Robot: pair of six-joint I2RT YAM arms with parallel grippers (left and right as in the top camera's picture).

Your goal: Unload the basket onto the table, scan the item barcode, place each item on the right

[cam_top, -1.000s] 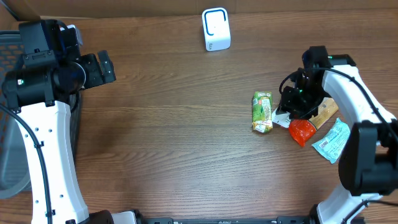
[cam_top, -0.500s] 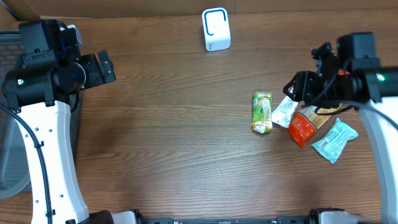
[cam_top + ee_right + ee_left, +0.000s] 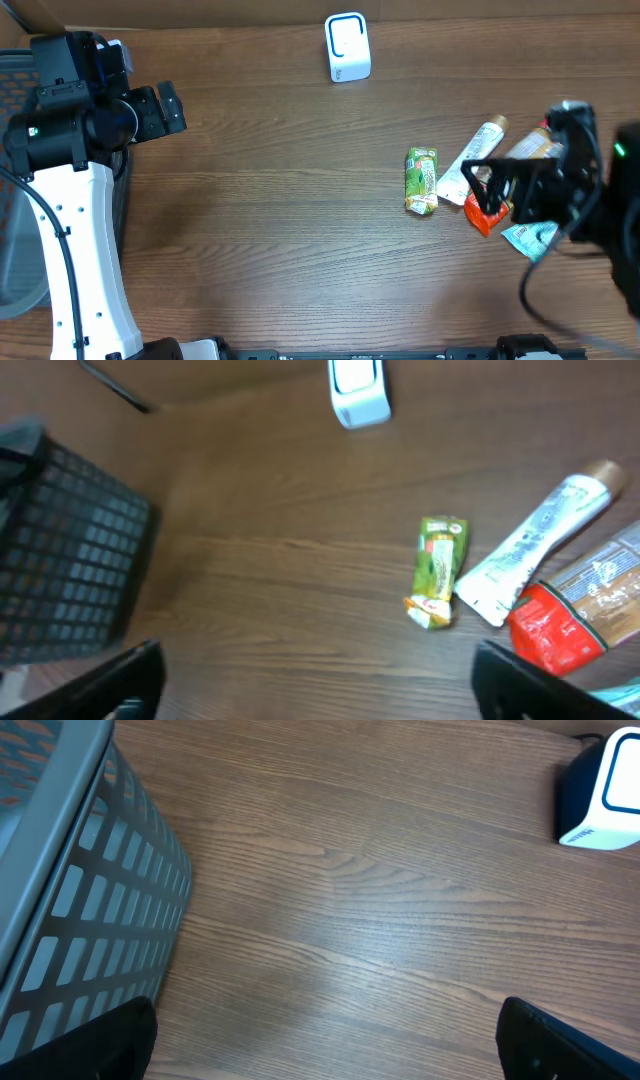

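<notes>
Notes left pincer spread beside basket. Finds right pincer spread, empty, above red pouch, near white tube and green packet on worktop.

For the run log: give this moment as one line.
left end effector open, empty | right end effector open, empty | green snack packet lying on wooden table | white box-shaped scanner at far edge

Right end effector blurred (teal packet half-hidden).
</notes>
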